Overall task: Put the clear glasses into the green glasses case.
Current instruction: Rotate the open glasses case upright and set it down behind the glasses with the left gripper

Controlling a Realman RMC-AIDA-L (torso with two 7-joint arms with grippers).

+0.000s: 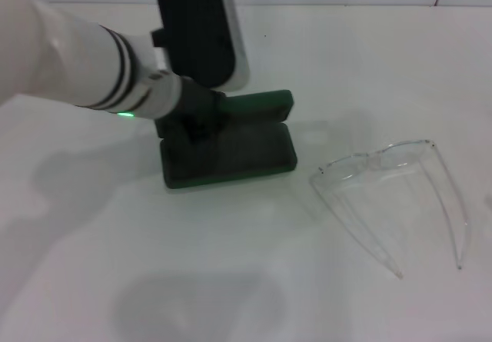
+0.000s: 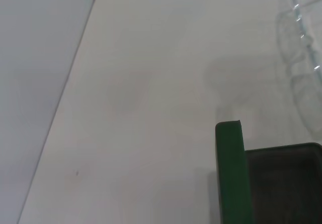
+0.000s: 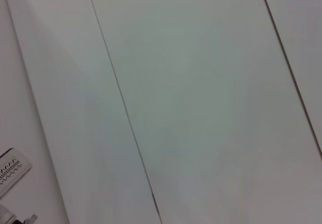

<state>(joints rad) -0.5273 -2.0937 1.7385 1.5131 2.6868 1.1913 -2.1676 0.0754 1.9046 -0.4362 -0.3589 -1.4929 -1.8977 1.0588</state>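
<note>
The green glasses case lies open near the middle of the white table, its lid raised at the far side. My left gripper reaches in from the left and sits over the case's left end, covering that part. In the left wrist view the case's green wall and dark lining show close up. The clear glasses rest on the table to the right of the case, apart from it, arms unfolded and pointing toward the near edge; a bit of their lens shows in the left wrist view. My right gripper is out of view.
The white table spreads out before the case and around the glasses. A pale panelled wall fills the right wrist view, and the table's back edge meets the wall behind the case.
</note>
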